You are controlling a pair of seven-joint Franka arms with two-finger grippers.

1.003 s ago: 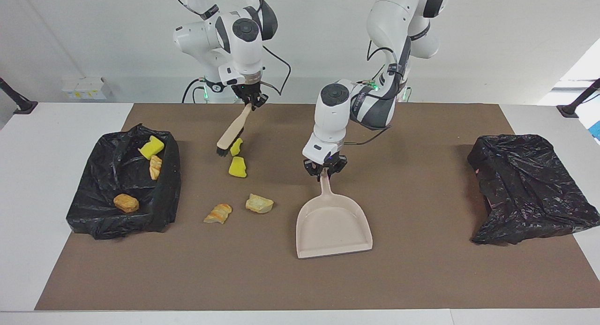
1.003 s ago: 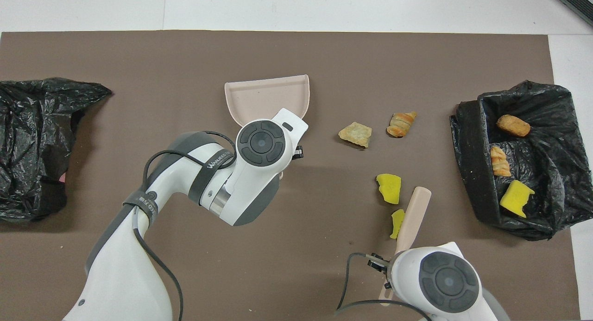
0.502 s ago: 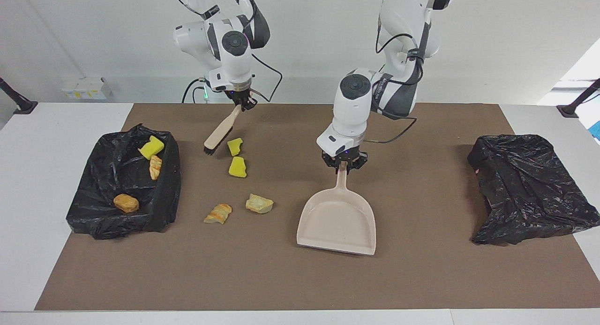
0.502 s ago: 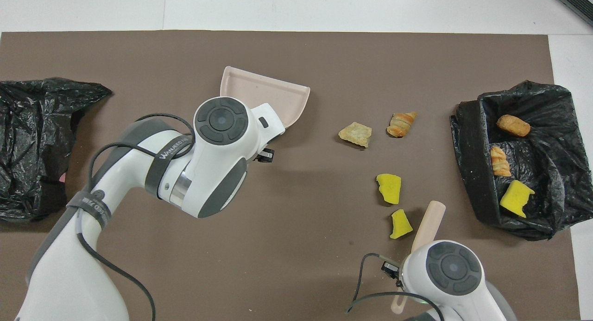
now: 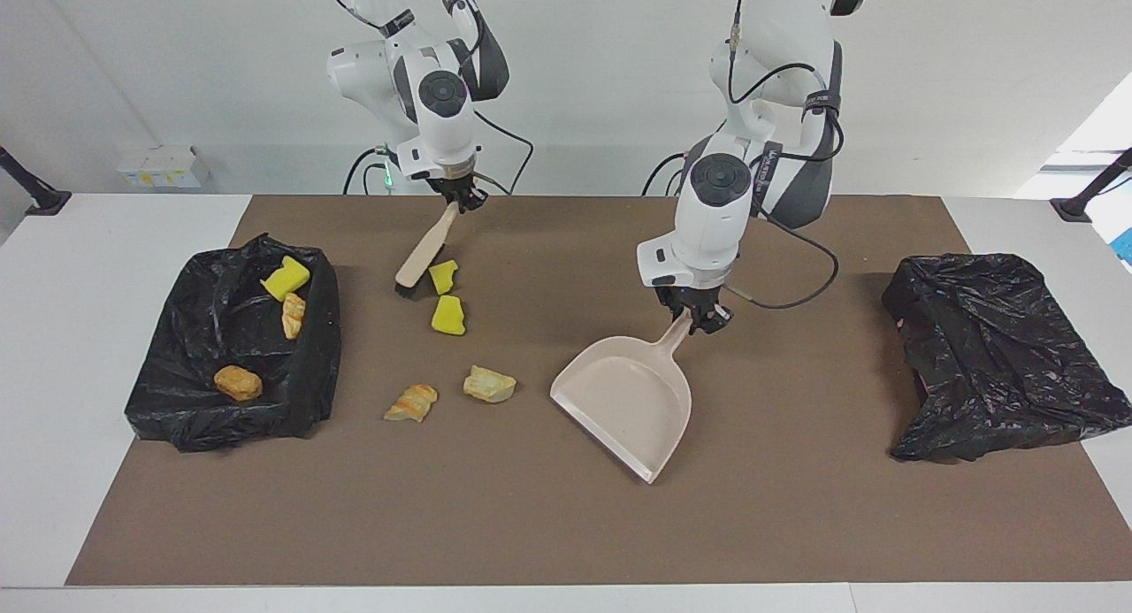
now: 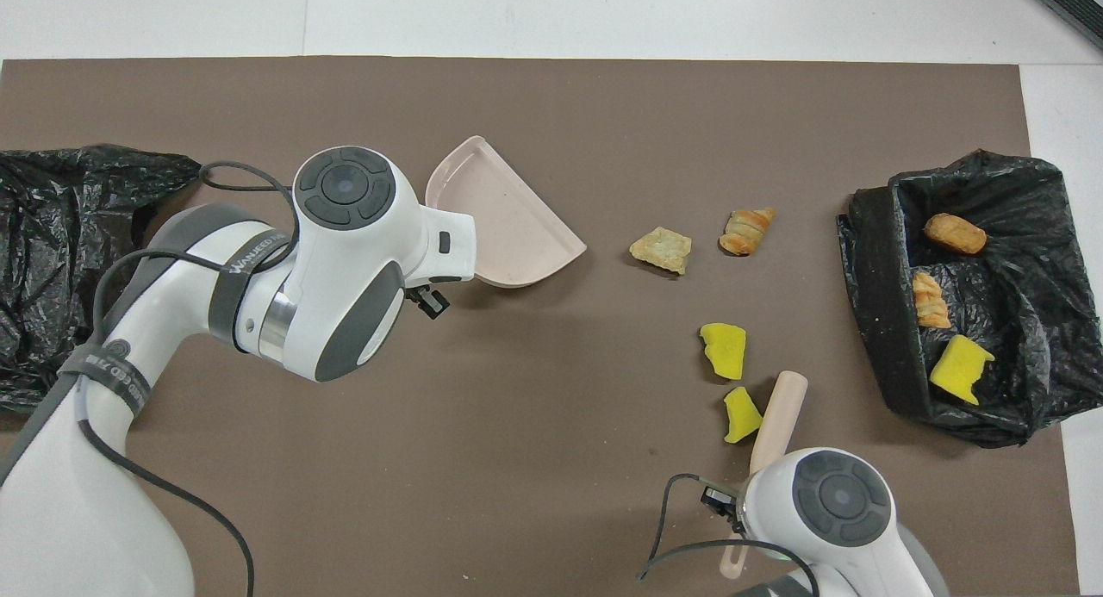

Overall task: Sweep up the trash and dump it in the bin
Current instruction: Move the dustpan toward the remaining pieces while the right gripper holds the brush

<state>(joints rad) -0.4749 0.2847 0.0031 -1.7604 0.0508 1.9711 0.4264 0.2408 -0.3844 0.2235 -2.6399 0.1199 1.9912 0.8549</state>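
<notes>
Two black-lined bins: the bin [image 5: 232, 348] at the right arm's end holds three scraps. Dustpan [image 5: 623, 403], gripped by left hand [image 5: 694, 317], faces four trash scraps [image 5: 448, 316]. Brush [image 5: 424, 254], clamped in right hand [image 5: 458, 197], stands beside them, apparently to sweep.

Bright, even light is falling from above, casting soft shadows on the brown mat [image 5: 796, 507]; both views are staying sharp.
</notes>
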